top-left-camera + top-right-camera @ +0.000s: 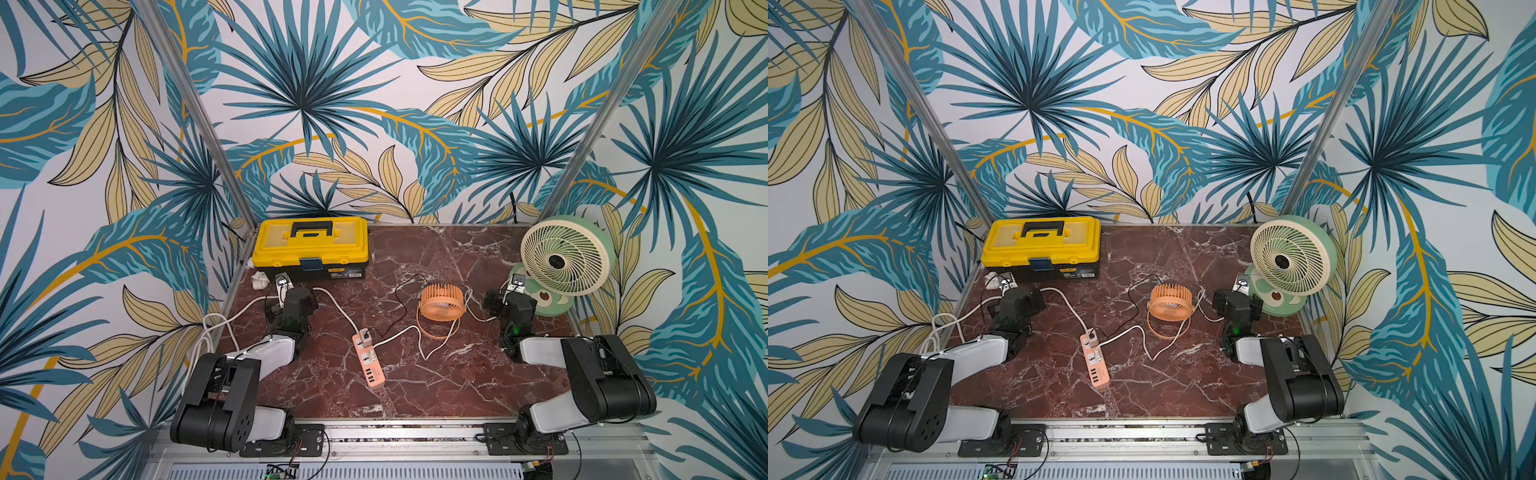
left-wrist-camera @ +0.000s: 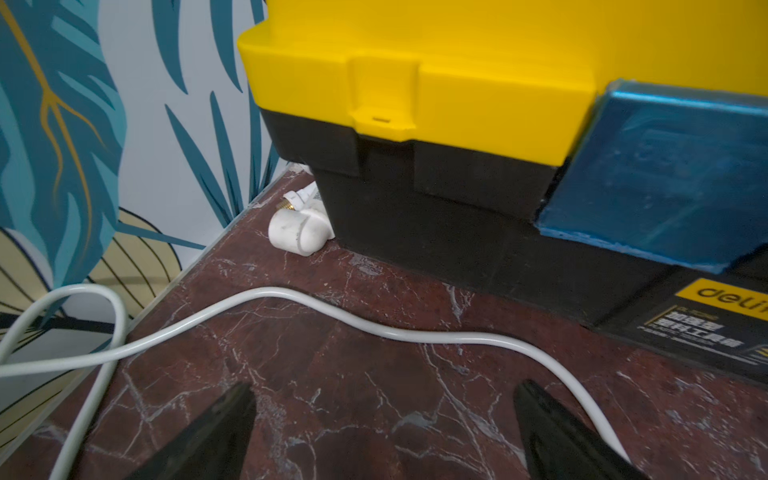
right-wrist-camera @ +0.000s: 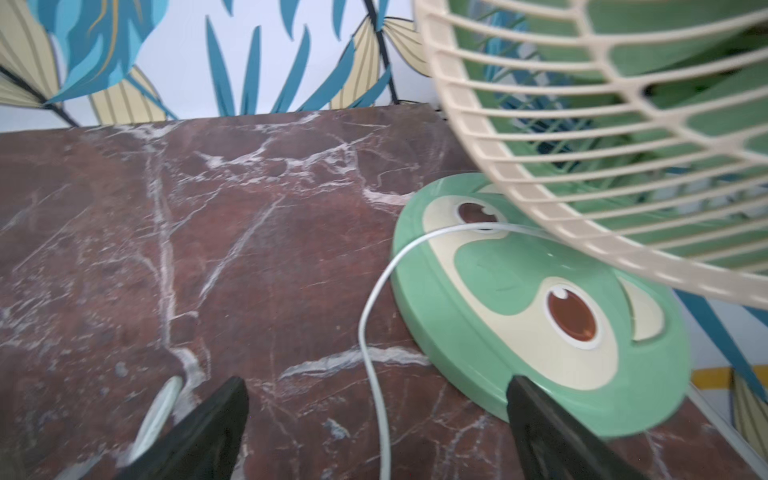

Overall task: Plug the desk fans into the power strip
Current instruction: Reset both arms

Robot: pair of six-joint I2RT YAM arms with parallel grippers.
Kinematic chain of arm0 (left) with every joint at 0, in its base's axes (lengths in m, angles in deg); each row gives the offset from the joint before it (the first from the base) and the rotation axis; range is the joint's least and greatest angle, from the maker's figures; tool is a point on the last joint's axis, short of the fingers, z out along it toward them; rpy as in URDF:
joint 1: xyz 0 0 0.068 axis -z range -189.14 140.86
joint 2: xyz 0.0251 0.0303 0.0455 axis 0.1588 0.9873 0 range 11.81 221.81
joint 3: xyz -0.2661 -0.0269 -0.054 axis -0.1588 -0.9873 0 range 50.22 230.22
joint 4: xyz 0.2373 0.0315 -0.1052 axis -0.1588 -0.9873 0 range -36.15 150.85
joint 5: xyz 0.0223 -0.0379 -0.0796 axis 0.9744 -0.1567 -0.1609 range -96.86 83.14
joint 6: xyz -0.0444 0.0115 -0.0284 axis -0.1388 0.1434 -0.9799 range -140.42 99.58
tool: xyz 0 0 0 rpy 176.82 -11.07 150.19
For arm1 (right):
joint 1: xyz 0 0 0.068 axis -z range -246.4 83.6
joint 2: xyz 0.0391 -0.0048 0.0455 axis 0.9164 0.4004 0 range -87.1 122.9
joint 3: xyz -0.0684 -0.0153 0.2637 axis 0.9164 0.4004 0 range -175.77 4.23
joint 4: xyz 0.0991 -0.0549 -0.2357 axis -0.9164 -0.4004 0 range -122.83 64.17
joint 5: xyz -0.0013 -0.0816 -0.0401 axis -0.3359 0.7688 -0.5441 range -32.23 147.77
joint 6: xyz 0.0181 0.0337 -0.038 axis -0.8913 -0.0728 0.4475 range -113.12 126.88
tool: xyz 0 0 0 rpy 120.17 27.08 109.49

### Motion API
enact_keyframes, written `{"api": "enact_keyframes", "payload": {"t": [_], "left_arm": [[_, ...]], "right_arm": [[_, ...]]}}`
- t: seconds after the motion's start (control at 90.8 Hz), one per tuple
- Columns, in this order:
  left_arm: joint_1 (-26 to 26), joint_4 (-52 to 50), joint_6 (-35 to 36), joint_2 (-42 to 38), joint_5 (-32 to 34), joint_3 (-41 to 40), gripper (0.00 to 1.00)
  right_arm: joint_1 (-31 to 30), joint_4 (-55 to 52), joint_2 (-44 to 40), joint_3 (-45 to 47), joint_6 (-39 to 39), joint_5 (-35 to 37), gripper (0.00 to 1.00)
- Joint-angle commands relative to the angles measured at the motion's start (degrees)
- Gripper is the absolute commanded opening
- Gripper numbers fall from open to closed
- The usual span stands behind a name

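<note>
The salmon-orange power strip [image 1: 368, 361] [image 1: 1096, 365] lies mid-table, a plug [image 1: 365, 335] in its far socket. White and thin black cords run from that end toward a small orange desk fan [image 1: 441, 305] [image 1: 1170, 305]. A larger green-and-cream desk fan [image 1: 567, 255] [image 3: 582, 124] stands at the back right. Its white cord [image 3: 365, 316] crosses its base [image 3: 519, 332] and runs on the table between my right gripper's [image 3: 377, 378] open fingers. My left gripper [image 2: 383, 384] is open and empty over bare marble near the strip's white cord [image 2: 374, 328].
A yellow and black toolbox [image 1: 309, 245] [image 2: 415, 83] stands at the back left, with a small white object loose beside it. Cords loop across the middle of the table. Patterned walls close in the back and both sides.
</note>
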Motion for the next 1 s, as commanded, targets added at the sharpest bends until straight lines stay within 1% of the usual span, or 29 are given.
{"api": "enact_keyframes", "payload": {"t": [0.0,0.077,0.132,0.198,0.253,0.319,0.364,0.397,0.474,0.573,0.617,0.672,0.749,0.771,0.815,0.837,0.881,0.914,0.925,0.992], "left_arm": [[-0.7,4.1,1.5,-1.6,-3.7,-0.5,1.00],[-0.6,6.6,1.8,-2.7,-4.2,-2.2,1.00],[-0.7,7.5,1.5,-3.7,-3.1,-3.5,1.00],[-0.7,6.9,0.9,-5.8,-0.9,-4.5,1.00],[-0.5,7.0,1.9,-6.9,0.9,-5.0,1.00],[-0.5,8.7,3.5,-7.2,5.9,-5.8,1.00],[-0.6,10.1,4.5,-6.9,7.7,-6.1,1.00],[-0.8,10.9,4.9,-6.5,8.0,-6.0,1.00],[-1.2,14.2,6.6,-4.1,6.8,-5.7,1.00],[-1.4,23.6,9.7,2.6,4.5,-5.7,1.00],[-1.4,23.1,10.8,4.0,2.6,-4.2,1.00],[-1.5,17.0,12.8,3.7,-4.1,-1.6,1.00],[-1.5,20.4,17.3,6.9,-13.2,-1.9,1.00],[-1.5,22.2,17.6,7.5,-14.6,-2.4,1.00],[-1.5,32.9,17.6,10.7,-12.6,-4.8,1.00],[-1.7,35.5,17.6,11.3,-12.4,-6.0,1.00],[-1.7,31.2,17.1,9.9,-12.5,-5.4,1.00],[-1.6,25.1,16.6,8.1,-12.7,-3.8,1.00],[-1.6,24.4,16.6,8.1,-12.5,-3.5,1.00],[-0.9,29.6,18.0,9.9,-11.6,-4.6,1.00]], "right_arm": [[0.3,5.2,0.0,0.0,2.5,-6.0,0.99],[0.3,5.3,-0.1,0.1,2.5,-6.0,0.99],[0.3,5.4,-0.2,0.2,2.5,-6.0,1.00],[0.3,5.3,-0.2,0.1,2.5,-6.1,0.99],[0.3,5.2,-0.2,0.1,2.5,-6.1,1.00],[0.3,5.3,-0.2,0.1,2.5,-6.1,1.00],[0.3,5.2,-0.2,0.1,2.5,-6.0,1.00],[0.3,5.3,-0.2,0.1,2.5,-6.1,0.99],[0.3,5.3,-0.2,0.1,2.5,-6.1,1.00],[0.3,5.3,-0.2,0.1,2.4,-6.1,0.99],[0.3,5.2,-0.2,0.1,2.5,-6.1,1.00],[0.3,5.3,-0.2,0.1,2.4,-6.1,1.00],[0.3,5.2,-0.2,0.1,2.5,-6.0,0.99],[0.3,5.2,-0.2,0.1,2.5,-6.1,0.99],[0.3,5.3,-0.2,0.1,2.4,-6.1,1.00],[0.3,5.3,-0.2,0.1,2.5,-6.1,1.00],[0.3,5.3,-0.2,0.1,2.4,-6.1,0.99],[0.3,5.3,-0.2,0.1,2.4,-6.1,0.99],[0.3,5.3,-0.2,0.1,2.4,-6.1,0.99],[0.3,5.3,-0.2,0.1,2.4,-6.1,0.99]]}}
